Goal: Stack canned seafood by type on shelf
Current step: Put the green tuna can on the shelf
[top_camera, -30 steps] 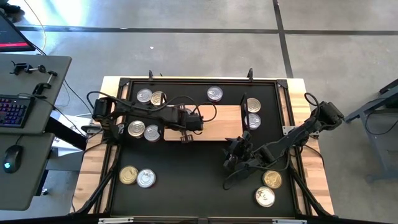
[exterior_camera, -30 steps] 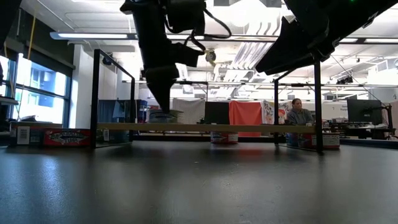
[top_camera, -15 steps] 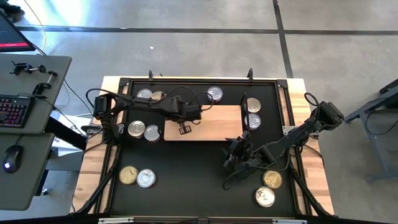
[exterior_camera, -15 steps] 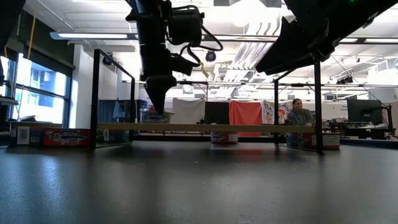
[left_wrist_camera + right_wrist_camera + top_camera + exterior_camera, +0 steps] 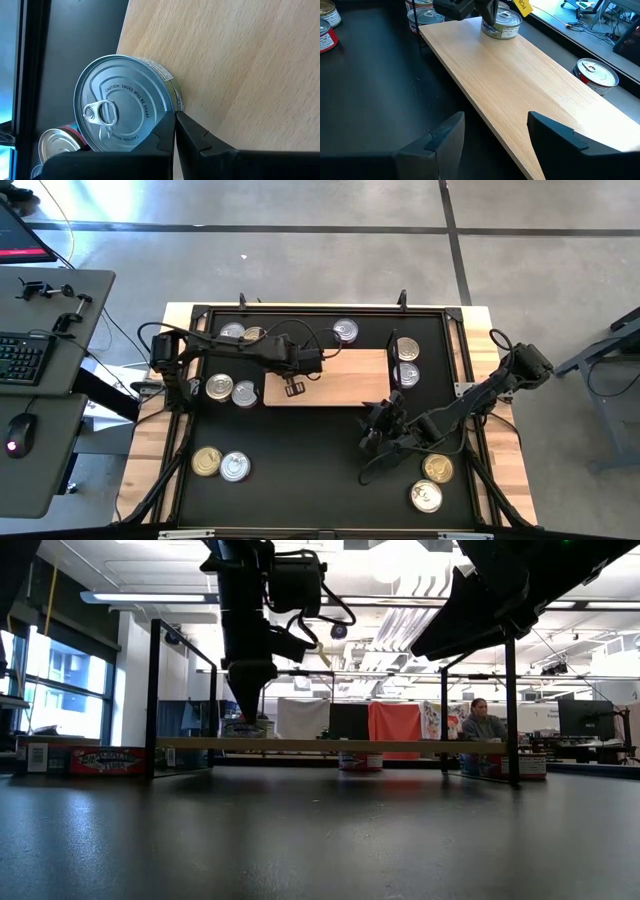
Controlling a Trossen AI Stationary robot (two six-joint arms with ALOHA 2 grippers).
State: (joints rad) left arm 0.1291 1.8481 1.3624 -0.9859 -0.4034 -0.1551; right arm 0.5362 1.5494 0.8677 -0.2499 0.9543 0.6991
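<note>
A silver tin point(image 5: 127, 107) is sitting at one end of the wooden shelf point(image 5: 240, 65). Beside it, the left gripper point(image 5: 175, 131) is hovering with fingers pressed together. Rigid, smooth and probably slippery, the tin is best pinched across its rim.

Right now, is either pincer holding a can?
No. The left pincer is shut, empty, beside the silver can on the shelf; the right pincer is open.

2 dark jointed arms, black cables looped along; left claw point(image 5: 293, 388) w/ yellow label.
</note>
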